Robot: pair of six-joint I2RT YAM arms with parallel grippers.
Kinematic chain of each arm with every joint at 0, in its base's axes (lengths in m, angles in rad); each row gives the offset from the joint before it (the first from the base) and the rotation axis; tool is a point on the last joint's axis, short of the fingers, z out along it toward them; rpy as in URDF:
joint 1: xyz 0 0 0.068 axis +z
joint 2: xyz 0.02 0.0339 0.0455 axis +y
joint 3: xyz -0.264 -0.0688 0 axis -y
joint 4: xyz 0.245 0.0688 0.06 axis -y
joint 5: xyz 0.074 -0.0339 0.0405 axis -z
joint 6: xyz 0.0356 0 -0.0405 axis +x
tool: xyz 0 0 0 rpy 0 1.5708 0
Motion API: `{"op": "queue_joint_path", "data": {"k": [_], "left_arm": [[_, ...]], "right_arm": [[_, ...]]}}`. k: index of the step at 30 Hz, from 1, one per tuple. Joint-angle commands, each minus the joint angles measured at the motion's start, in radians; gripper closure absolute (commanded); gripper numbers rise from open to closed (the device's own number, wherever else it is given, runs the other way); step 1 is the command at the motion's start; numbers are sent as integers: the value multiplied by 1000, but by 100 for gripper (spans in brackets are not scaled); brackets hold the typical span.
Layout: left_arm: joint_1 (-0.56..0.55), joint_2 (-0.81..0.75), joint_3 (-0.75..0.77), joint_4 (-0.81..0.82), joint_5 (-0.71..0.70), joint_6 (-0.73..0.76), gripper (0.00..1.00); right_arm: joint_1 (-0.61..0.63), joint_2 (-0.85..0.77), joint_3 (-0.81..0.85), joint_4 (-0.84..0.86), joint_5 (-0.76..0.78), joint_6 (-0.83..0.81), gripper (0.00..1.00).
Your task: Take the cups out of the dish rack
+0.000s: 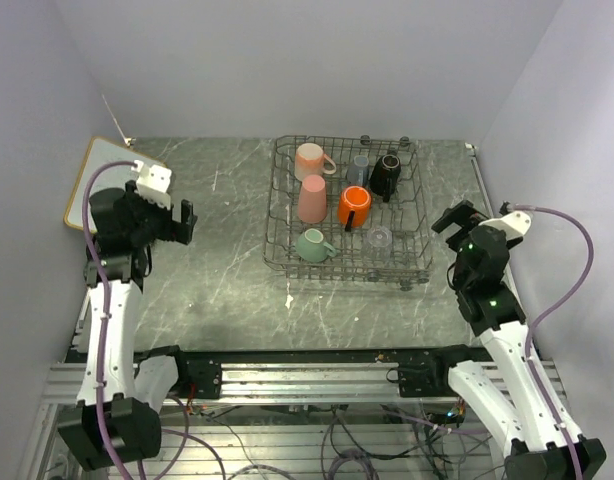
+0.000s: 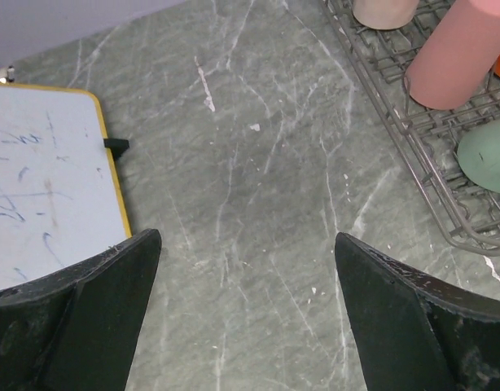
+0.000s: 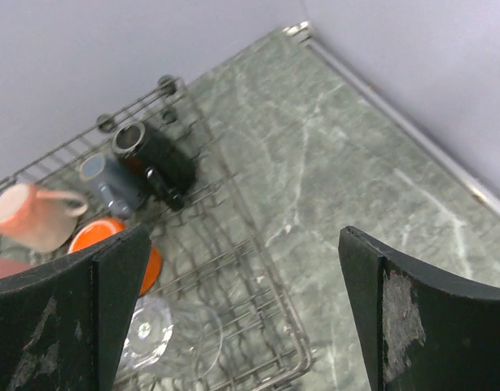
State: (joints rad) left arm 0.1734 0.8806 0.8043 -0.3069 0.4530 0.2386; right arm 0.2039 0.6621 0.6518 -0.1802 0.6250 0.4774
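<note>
1. Seven cups sit in the dish rack, at the far middle of the table
2. Spread wide and empty, the left gripper and right gripper stand either side of the rack
3. The orange mug looks stiff, glazed and probably slippery; pinch its rim wall or handle
4. The clear glass is likely light and fragile; squeeze gently across its wall

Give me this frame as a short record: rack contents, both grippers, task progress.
dish rack: grey wire, on the marble table, right of centre
cups in rack: pale pink mug, tall pink tumbler, orange mug, mint green mug, black mug, grey-blue cup, clear glass
cups outside rack: none visible
left gripper: open, empty, over bare table between whiteboard and rack
right gripper: open, empty, beside rack's right side
progress: unloading not begun
</note>
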Motion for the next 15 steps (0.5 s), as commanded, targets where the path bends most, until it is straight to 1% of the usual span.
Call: {"op": "queue_joint_path", "data": {"k": [1, 3, 4, 5, 7, 8, 11, 13, 15], "left_arm": [[-5, 78, 173, -229, -5, 71, 3], [-5, 110, 214, -259, -37, 56, 4], [-6, 124, 228, -276, -42, 56, 4], [-6, 137, 236, -288, -43, 60, 4], [-6, 155, 246, -304, -45, 67, 5], [-6, 162, 249, -307, -53, 67, 5], [-6, 161, 245, -301, -90, 77, 4], [-5, 155, 239, -287, -111, 82, 3], [-5, 151, 250, -300, -129, 90, 2]], "right_arm": [[-2, 46, 19, 5, -282, -48, 0], [-1, 99, 17, 106, -507, -108, 0], [1, 150, 38, 116, -583, -114, 0], [9, 210, 71, 99, -625, -119, 0], [54, 328, 141, 54, -665, -153, 1], [93, 378, 171, 35, -661, -174, 3], [252, 479, 242, 15, -571, -240, 3], [317, 552, 282, 5, -577, -251, 4], [351, 631, 319, -12, -604, -254, 6]]}}
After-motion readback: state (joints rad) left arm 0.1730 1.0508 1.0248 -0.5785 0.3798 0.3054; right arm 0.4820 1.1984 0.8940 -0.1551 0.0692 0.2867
